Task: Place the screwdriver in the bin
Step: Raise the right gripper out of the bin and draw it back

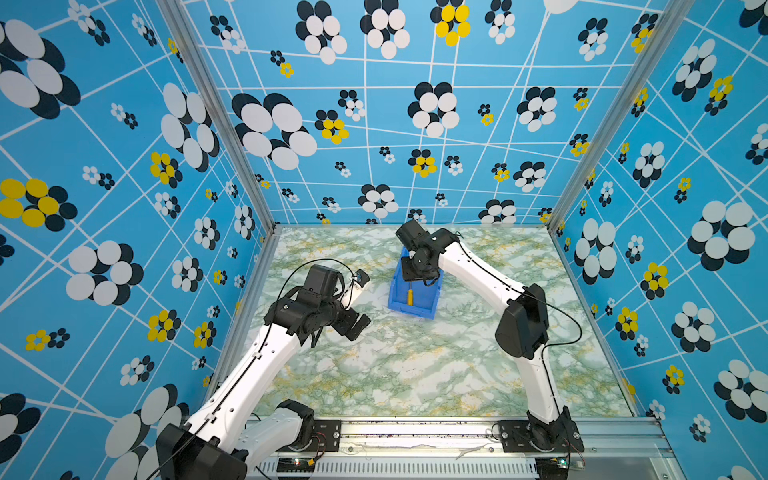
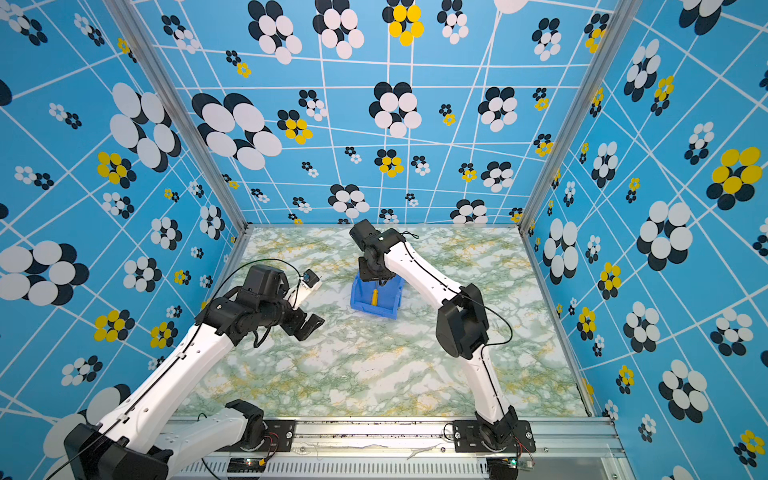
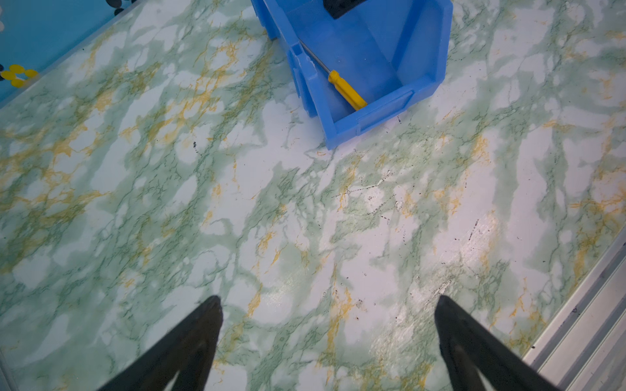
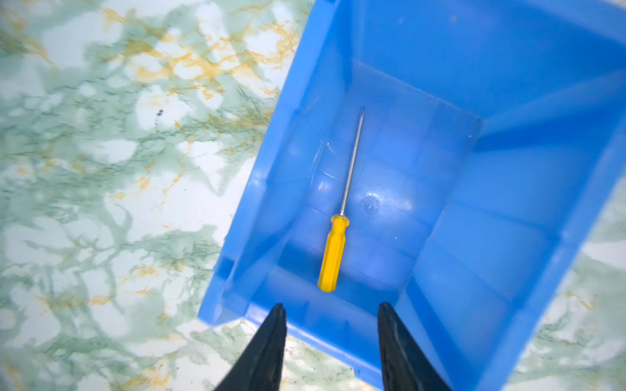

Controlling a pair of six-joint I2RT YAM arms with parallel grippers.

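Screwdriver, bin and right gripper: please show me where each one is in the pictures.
screwdriver (image 4: 333, 254), right wrist view, on its yellow handle.
bin (image 4: 508, 220), right wrist view, on an inner side wall.
right gripper (image 4: 331, 304), right wrist view, midway between its open jaws.

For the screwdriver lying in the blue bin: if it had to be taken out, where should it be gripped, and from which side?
Grip the screwdriver on its thick yellow handle, coming straight down from above and closing across the handle's width. It lies flat on the floor of the bin, whose tall walls would likely block a side approach, and the shaft is thin.
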